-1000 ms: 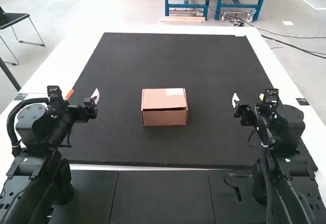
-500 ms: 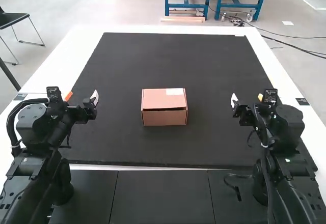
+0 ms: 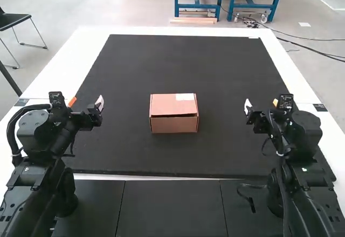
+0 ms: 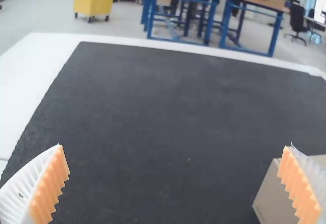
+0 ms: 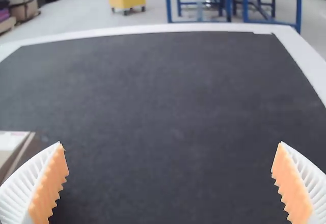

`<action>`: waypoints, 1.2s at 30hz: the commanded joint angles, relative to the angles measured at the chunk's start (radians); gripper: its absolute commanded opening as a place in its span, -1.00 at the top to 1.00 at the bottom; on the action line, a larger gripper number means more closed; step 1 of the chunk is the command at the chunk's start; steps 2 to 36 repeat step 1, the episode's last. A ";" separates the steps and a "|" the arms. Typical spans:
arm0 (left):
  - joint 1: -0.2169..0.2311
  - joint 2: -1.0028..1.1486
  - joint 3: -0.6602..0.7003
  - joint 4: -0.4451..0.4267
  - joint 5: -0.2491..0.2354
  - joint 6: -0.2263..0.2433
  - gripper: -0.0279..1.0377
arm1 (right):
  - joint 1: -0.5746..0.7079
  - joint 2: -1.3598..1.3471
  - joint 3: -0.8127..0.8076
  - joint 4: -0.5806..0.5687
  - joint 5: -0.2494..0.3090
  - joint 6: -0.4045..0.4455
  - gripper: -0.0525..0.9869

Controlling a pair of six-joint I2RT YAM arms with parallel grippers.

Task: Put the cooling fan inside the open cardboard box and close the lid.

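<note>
black mat (image 3: pixel 188 70) covering most of a white table (image 3: pixel 70 59), items listed from left to right. item one: left gripper (image 3: pixel 86 103), at the mat's left edge, raised off the surface, pointing forward over the mat; claw released, its white ribbed fingers (image 4: pixel 35 191) with orange pads spread wide, nothing between them. item two: cardboard box (image 3: pixel 173 113), brown, rectangular, standing flat near the middle of the mat, between the two arms and well apart from both; top flaps lie down, lid shut, a pale label at the far right corner of the top; one corner of it shows in the left wrist view just behind the finger on that side. item three: right gripper (image 3: pixel 262 105), at the mat's right edge, raised off the surface, pointing forward; claw released, fingers (image 5: pixel 43 183) wide apart, holding nothing, bare mat beneath them.
</note>
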 commanded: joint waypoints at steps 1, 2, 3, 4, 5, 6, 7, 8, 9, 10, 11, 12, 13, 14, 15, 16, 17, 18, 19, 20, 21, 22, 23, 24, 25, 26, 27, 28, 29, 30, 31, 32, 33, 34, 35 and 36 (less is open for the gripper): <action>0.008 -0.014 -0.006 0.003 -0.007 0.004 -0.87 | 0.000 -0.005 -0.004 -0.006 0.008 -0.013 -0.86; 0.008 -0.014 -0.006 0.003 -0.007 0.004 -0.87 | 0.000 -0.005 -0.004 -0.006 0.008 -0.013 -0.86; 0.008 -0.014 -0.006 0.003 -0.007 0.004 -0.87 | 0.000 -0.005 -0.004 -0.006 0.008 -0.013 -0.86; 0.008 -0.014 -0.006 0.003 -0.007 0.004 -0.87 | 0.000 -0.005 -0.004 -0.006 0.008 -0.013 -0.86; 0.008 -0.014 -0.006 0.003 -0.007 0.004 -0.87 | 0.000 -0.005 -0.004 -0.006 0.008 -0.013 -0.86; 0.008 -0.014 -0.006 0.003 -0.007 0.004 -0.87 | 0.000 -0.005 -0.004 -0.006 0.008 -0.013 -0.86; 0.008 -0.014 -0.006 0.003 -0.007 0.004 -0.87 | 0.000 -0.005 -0.004 -0.006 0.008 -0.013 -0.86; 0.008 -0.014 -0.006 0.003 -0.007 0.004 -0.87 | 0.000 -0.005 -0.004 -0.006 0.008 -0.013 -0.86; 0.008 -0.014 -0.006 0.003 -0.007 0.004 -0.87 | 0.000 -0.005 -0.004 -0.006 0.008 -0.013 -0.86; 0.008 -0.014 -0.006 0.003 -0.007 0.004 -0.87 | 0.000 -0.005 -0.004 -0.006 0.008 -0.013 -0.86; 0.008 -0.014 -0.006 0.003 -0.007 0.004 -0.87 | 0.000 -0.005 -0.004 -0.006 0.008 -0.013 -0.86; 0.008 -0.014 -0.006 0.003 -0.007 0.004 -0.87 | 0.000 -0.005 -0.004 -0.006 0.008 -0.013 -0.86; 0.008 -0.014 -0.006 0.003 -0.007 0.004 -0.87 | 0.000 -0.005 -0.004 -0.006 0.008 -0.013 -0.86; 0.008 -0.014 -0.006 0.003 -0.007 0.004 -0.87 | 0.000 -0.005 -0.004 -0.006 0.008 -0.013 -0.86; 0.008 -0.014 -0.006 0.003 -0.007 0.004 -0.87 | 0.000 -0.005 -0.004 -0.006 0.008 -0.013 -0.86; 0.008 -0.014 -0.006 0.003 -0.007 0.004 -0.87 | 0.000 -0.005 -0.004 -0.006 0.008 -0.013 -0.86; 0.008 -0.014 -0.006 0.003 -0.007 0.004 -0.87 | 0.000 -0.005 -0.004 -0.006 0.008 -0.013 -0.86; 0.008 -0.014 -0.006 0.003 -0.007 0.004 -0.87 | 0.000 -0.005 -0.004 -0.006 0.008 -0.013 -0.86; 0.008 -0.014 -0.006 0.003 -0.007 0.004 -0.87 | 0.000 -0.005 -0.004 -0.006 0.008 -0.013 -0.86; 0.008 -0.014 -0.006 0.003 -0.007 0.004 -0.87 | 0.000 -0.005 -0.004 -0.006 0.008 -0.013 -0.86; 0.008 -0.014 -0.006 0.003 -0.007 0.004 -0.87 | 0.000 -0.005 -0.004 -0.006 0.008 -0.013 -0.86; 0.008 -0.014 -0.006 0.003 -0.007 0.004 -0.87 | 0.000 -0.005 -0.004 -0.006 0.008 -0.013 -0.86; 0.008 -0.014 -0.006 0.003 -0.007 0.004 -0.87 | 0.000 -0.005 -0.004 -0.006 0.008 -0.013 -0.86; 0.008 -0.014 -0.006 0.003 -0.007 0.004 -0.87 | 0.000 -0.005 -0.004 -0.006 0.008 -0.013 -0.86; 0.008 -0.014 -0.006 0.003 -0.007 0.004 -0.87 | 0.000 -0.005 -0.004 -0.006 0.008 -0.013 -0.86; 0.008 -0.014 -0.006 0.003 -0.007 0.004 -0.87 | 0.000 -0.005 -0.004 -0.006 0.008 -0.013 -0.86; 0.008 -0.014 -0.006 0.003 -0.007 0.004 -0.87 | 0.000 -0.005 -0.004 -0.006 0.008 -0.013 -0.86; 0.008 -0.014 -0.006 0.003 -0.007 0.004 -0.87 | 0.000 -0.005 -0.004 -0.006 0.008 -0.013 -0.86; 0.008 -0.014 -0.006 0.003 -0.007 0.004 -0.87 | 0.000 -0.005 -0.004 -0.006 0.008 -0.013 -0.86; 0.008 -0.014 -0.006 0.003 -0.007 0.004 -0.87 | 0.000 -0.005 -0.004 -0.006 0.008 -0.013 -0.86; 0.008 -0.014 -0.006 0.003 -0.007 0.004 -0.87 | 0.000 -0.005 -0.004 -0.006 0.008 -0.013 -0.86; 0.008 -0.014 -0.006 0.003 -0.007 0.004 -0.87 | 0.000 -0.005 -0.004 -0.006 0.008 -0.013 -0.86; 0.008 -0.014 -0.006 0.003 -0.007 0.004 -0.87 | 0.000 -0.005 -0.004 -0.006 0.008 -0.013 -0.86; 0.008 -0.014 -0.006 0.003 -0.007 0.004 -0.87 | 0.000 -0.005 -0.004 -0.006 0.008 -0.013 -0.86; 0.008 -0.014 -0.006 0.003 -0.007 0.004 -0.87 | 0.000 -0.005 -0.004 -0.006 0.008 -0.013 -0.86; 0.008 -0.014 -0.006 0.003 -0.007 0.004 -0.87 | 0.000 -0.005 -0.004 -0.006 0.008 -0.013 -0.86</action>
